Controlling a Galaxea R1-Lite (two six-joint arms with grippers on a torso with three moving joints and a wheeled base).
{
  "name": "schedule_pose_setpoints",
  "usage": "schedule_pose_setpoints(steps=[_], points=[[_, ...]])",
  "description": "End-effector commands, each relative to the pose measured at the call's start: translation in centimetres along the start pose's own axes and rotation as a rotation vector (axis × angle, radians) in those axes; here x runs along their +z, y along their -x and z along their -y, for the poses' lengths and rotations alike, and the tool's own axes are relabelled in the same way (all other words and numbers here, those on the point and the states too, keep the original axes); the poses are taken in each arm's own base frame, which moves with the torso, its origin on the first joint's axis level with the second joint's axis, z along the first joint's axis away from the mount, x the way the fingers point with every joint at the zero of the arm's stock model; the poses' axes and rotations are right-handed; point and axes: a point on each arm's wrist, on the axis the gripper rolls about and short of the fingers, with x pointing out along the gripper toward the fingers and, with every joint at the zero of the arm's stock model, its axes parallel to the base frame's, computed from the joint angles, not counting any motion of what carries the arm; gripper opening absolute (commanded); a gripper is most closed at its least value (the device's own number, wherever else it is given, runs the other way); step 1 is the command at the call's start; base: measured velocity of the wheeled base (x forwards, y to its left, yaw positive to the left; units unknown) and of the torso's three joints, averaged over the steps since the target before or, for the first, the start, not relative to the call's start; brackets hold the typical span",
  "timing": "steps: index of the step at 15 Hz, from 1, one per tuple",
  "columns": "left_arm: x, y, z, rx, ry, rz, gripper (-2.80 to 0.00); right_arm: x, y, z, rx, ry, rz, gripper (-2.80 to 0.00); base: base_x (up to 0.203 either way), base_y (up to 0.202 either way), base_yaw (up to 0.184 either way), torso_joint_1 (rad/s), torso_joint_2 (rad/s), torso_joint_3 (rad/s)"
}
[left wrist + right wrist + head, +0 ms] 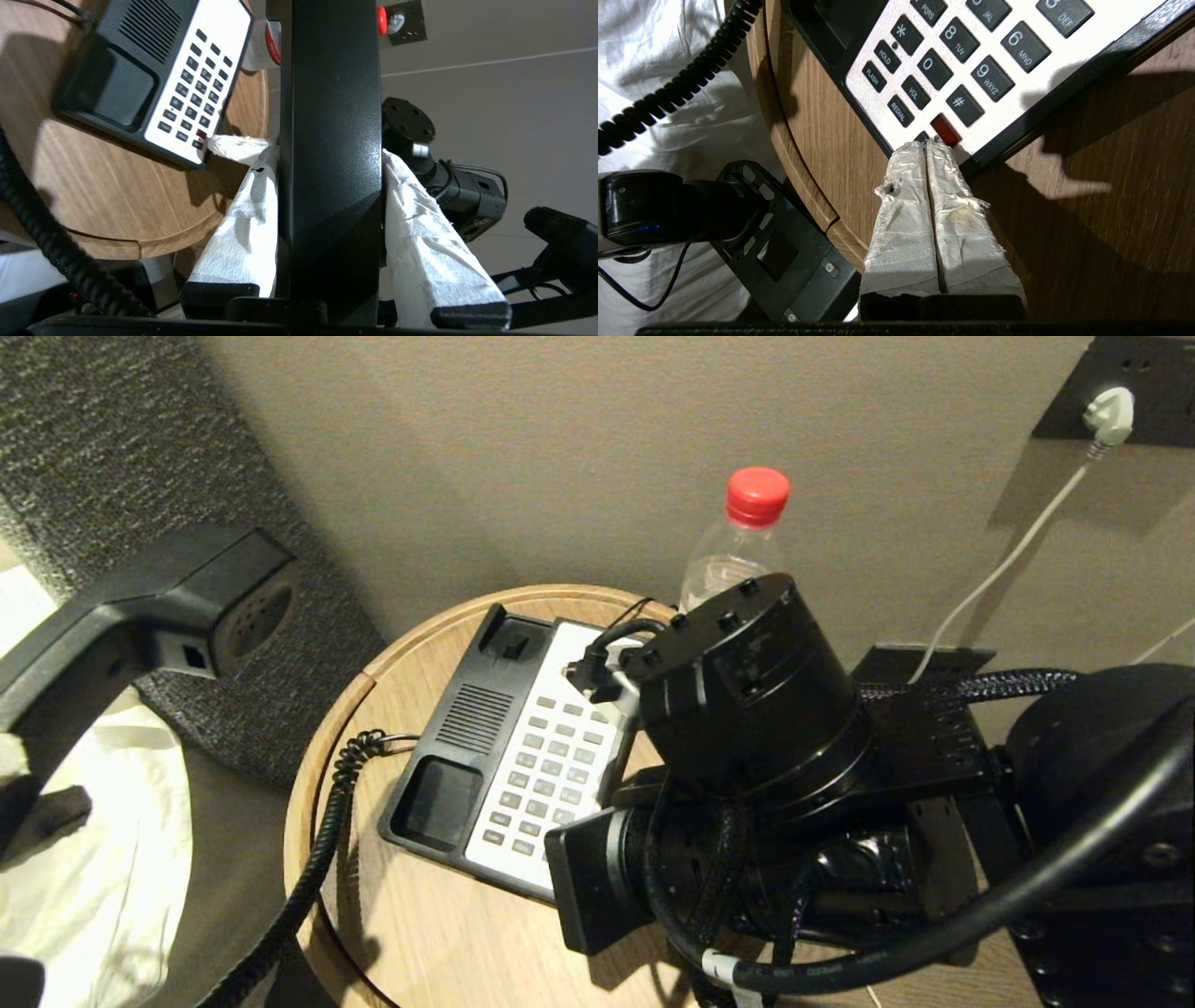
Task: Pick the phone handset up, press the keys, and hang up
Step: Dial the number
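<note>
Handset (pixel 331 140) clamped in my left gripper (pixel 329 154), held clear of the phone base (pixel 509 747); right gripper (pixel 930 144), jaws pressed together, pokes the keys.

Bedside corner of a hotel-style bedroom

A round wooden side table (pixel 411 644) stands against a plain beige wall (pixel 560 448), carrying a corded desk phone (pixel 509 761) and a red-capped water bottle (pixel 738 546). White bed linen (pixel 103 859) and a dark textured headboard (pixel 112 439) lie left; a wall socket with plug (pixel 1109 415) is far right.
</note>
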Motion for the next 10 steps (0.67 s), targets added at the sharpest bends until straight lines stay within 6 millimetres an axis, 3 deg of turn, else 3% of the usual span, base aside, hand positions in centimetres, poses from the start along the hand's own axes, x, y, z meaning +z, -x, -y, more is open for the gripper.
schedule_pose_setpoints(steps=[1,10], points=[[-0.18,-0.19,-0.30,0.000,0.014,-0.006,-2.80,-0.11,-0.03,-0.01,-0.001,-0.001,-0.004,-2.80,0.000,0.000,0.000,0.000,0.00,0.000],[-0.43,-0.32,-0.67,0.003,0.018,-0.013,-2.80,-0.37,-0.59,0.10,-0.011,0.009,-0.018,-2.80,0.000,0.000,0.000,0.000,0.00,0.000]])
